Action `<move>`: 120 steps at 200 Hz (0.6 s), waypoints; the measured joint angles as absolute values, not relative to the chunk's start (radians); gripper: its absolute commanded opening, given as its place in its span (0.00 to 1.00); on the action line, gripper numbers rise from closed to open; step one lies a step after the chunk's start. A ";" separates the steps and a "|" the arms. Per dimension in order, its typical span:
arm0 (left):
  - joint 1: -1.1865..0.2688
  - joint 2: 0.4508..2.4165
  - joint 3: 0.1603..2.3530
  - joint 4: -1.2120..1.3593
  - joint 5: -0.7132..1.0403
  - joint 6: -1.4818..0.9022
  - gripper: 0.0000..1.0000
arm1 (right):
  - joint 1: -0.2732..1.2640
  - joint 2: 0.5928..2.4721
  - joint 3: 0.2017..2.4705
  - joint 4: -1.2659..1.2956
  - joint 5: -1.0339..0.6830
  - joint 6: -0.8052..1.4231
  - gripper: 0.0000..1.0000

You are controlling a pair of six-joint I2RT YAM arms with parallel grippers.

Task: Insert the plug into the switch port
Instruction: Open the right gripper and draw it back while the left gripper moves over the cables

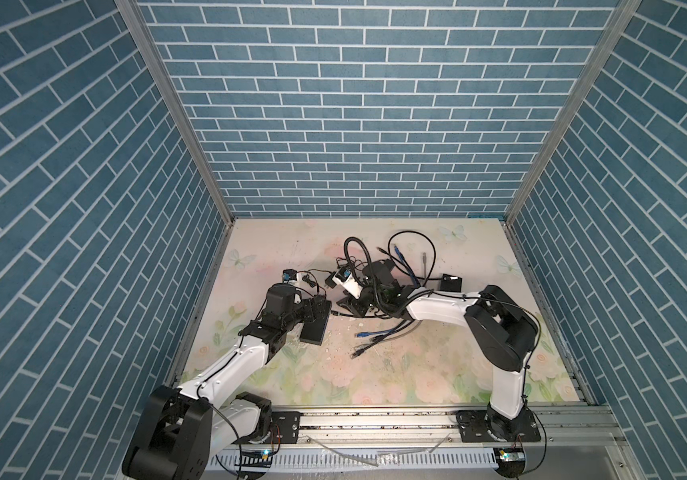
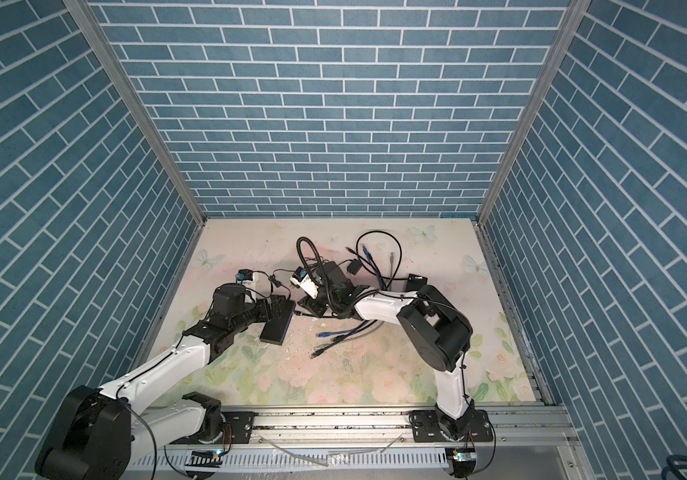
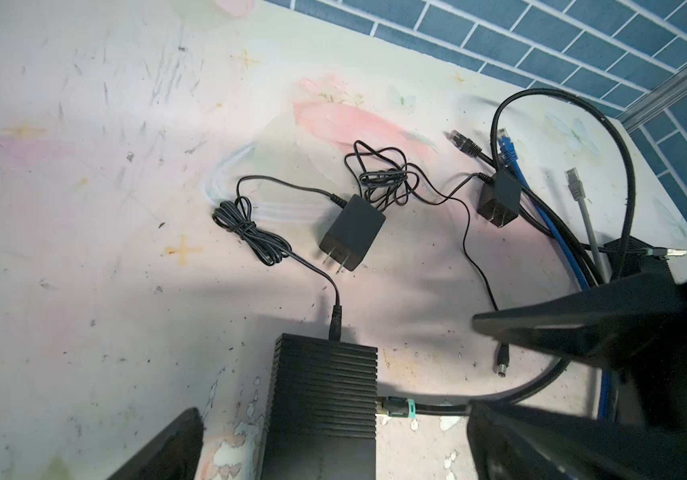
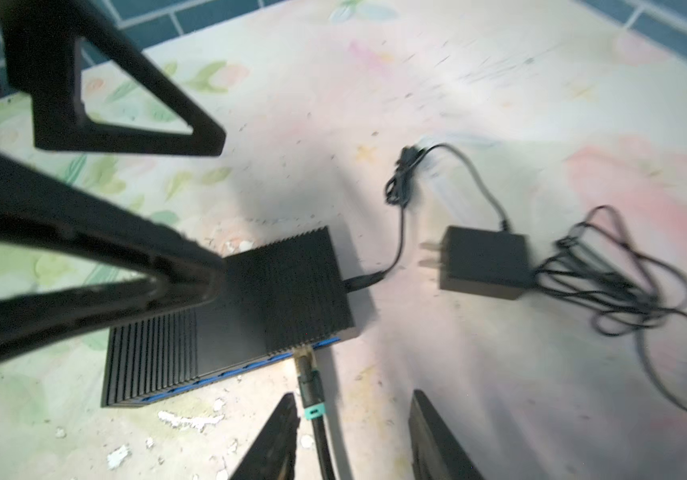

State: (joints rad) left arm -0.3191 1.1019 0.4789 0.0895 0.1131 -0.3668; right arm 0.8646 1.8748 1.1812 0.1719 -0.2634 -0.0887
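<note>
The switch (image 1: 316, 329) (image 2: 277, 327) is a black ribbed box lying flat on the floral table, also seen from both wrists (image 3: 325, 399) (image 4: 242, 328). The plug (image 3: 391, 406) (image 4: 309, 382), black with a teal band, has its tip in a port on the switch's blue front face; its black cable trails away. My left gripper (image 1: 316, 311) (image 3: 333, 451) is open, its fingers standing on either side of the switch with gaps. My right gripper (image 1: 349, 309) (image 4: 354, 440) is open behind the plug. The cable runs between its fingers, close to one finger (image 4: 275, 436).
A power cord (image 3: 335, 328) enters the switch's end, leading to a black adapter (image 3: 352, 232). A second adapter (image 3: 499, 199) lies near black, blue and grey network cable ends (image 3: 508, 149). Loose cables (image 1: 368, 337) and another black box (image 1: 452, 284) lie to the right.
</note>
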 measured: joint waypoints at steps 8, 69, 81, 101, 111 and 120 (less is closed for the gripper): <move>-0.319 1.095 0.484 0.080 0.120 -0.356 0.99 | 0.856 1.832 1.181 0.149 -0.238 -0.084 0.45; -0.418 1.095 0.499 0.068 0.140 -0.247 1.00 | 0.718 1.602 1.088 0.007 -0.142 -0.025 0.45; -0.460 1.102 0.499 0.082 0.147 -0.226 0.99 | 0.684 1.569 1.049 -0.015 -0.125 -0.021 0.45; -0.537 1.137 0.508 0.080 0.152 -0.190 0.99 | 0.656 1.511 0.996 -0.052 -0.093 -0.022 0.45; -0.580 1.164 0.521 0.067 0.147 -0.175 1.00 | 0.651 1.484 0.977 -0.063 -0.078 -0.022 0.45; -0.628 1.195 0.538 0.051 0.139 -0.160 1.00 | 0.644 1.462 0.964 -0.071 -0.065 -0.022 0.45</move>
